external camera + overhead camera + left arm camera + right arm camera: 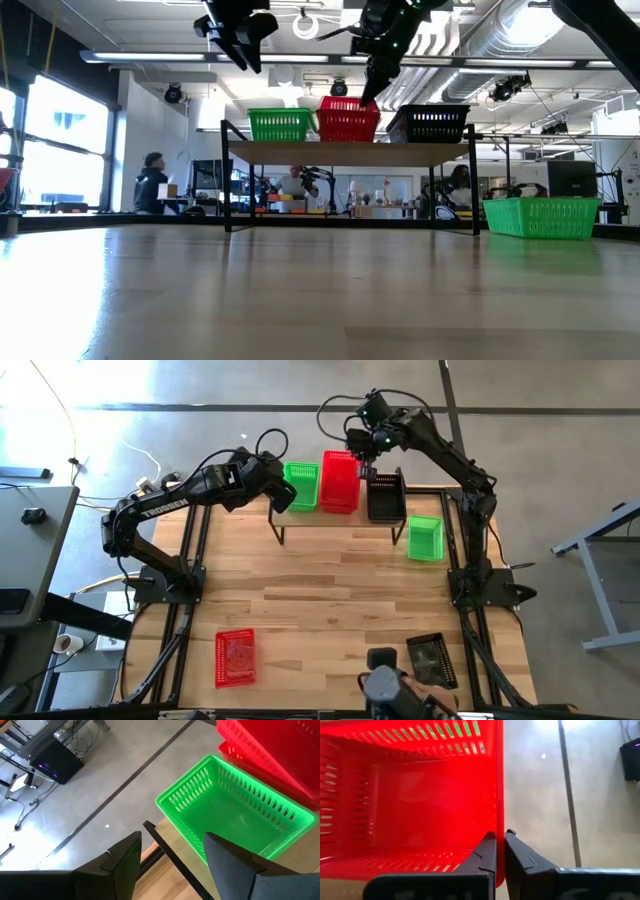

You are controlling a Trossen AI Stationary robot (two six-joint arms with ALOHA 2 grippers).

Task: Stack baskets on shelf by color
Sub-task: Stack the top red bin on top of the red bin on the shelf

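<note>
1. High view: green basket [301,487], red stack [340,482] and black basket [385,497] are seen on the shelf [335,520]; three baskets are left on the desk [330,610].
2. Left wrist view: left fingers [227,860] are spread, empty.
3. Right wrist view: right fingers [487,855] are clenched on the red rim.

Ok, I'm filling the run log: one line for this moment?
right gripper: shut on red perforated plastic basket rim, on shelf | left gripper: open over green perforated plastic basket

Red basket [410,795] cropped at right wrist view's edges; distant people [152,180] in room too small.
</note>
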